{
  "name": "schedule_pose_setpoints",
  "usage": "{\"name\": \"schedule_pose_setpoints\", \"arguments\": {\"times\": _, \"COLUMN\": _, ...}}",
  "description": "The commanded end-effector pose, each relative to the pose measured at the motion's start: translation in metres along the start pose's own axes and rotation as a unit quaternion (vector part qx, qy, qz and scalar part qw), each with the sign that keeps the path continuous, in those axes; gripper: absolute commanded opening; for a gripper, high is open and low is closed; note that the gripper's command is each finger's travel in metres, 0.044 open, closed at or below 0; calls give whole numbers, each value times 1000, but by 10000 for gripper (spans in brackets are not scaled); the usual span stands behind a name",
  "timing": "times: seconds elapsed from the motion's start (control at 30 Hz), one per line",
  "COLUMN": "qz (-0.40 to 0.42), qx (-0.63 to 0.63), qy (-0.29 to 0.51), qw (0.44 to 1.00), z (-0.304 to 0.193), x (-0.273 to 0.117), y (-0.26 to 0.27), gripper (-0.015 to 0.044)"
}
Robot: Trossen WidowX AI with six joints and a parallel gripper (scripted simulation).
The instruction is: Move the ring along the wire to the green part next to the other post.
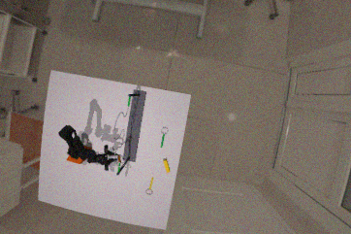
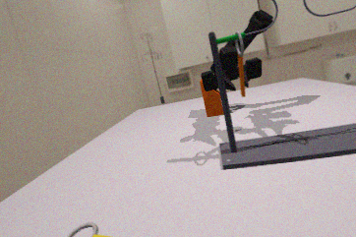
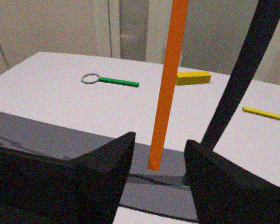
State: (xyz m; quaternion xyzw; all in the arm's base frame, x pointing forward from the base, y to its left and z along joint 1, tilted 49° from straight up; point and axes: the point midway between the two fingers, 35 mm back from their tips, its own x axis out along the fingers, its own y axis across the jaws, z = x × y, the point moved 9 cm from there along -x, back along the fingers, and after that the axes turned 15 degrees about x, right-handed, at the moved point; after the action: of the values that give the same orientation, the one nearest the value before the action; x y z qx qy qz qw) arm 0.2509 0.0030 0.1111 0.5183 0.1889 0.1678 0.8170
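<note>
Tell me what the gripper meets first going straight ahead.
Probably the orange handle, hanging just ahead between the gripper's open fingers; it might pass between them. Exact depth is unclear.

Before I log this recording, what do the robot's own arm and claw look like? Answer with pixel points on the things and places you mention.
The arm [image 1: 81, 148] [image 2: 252, 29] is black with chunky, blocky segments. Its claw [image 1: 114, 156] [image 2: 233, 73] [image 3: 160, 142] is black too, with two wedge-shaped fingers narrowing toward the tips. I can make out no cables or markings.
</note>
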Motion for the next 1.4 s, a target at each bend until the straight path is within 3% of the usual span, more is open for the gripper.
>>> {"name": "schedule_pose_setpoints", "arguments": {"times": 0.0, "qz": -2, "qx": 1, "qy": 4, "qw": 1000, "z": -3, "x": -7, "y": -1, "gripper": 160}}
{"name": "schedule_pose_setpoints", "arguments": {"times": 0.97, "qz": -2, "qx": 1, "qy": 4, "qw": 1000, "z": -3, "x": -7, "y": -1, "gripper": 160}}
{"name": "schedule_pose_setpoints", "arguments": {"times": 1.17, "qz": -2, "qx": 2, "qy": 1, "qw": 1000, "z": -8, "x": -52, "y": -3, "gripper": 318}}
{"name": "schedule_pose_setpoints", "arguments": {"times": 1.3, "qz": -2, "qx": 2, "qy": 1, "qw": 1000, "z": -9, "x": -54, "y": -3, "gripper": 423}}
{"name": "schedule_pose_setpoints", "arguments": {"times": 1.37, "qz": -2, "qx": 2, "qy": 1, "qw": 1000, "z": -9, "x": -54, "y": -3, "gripper": 440}}
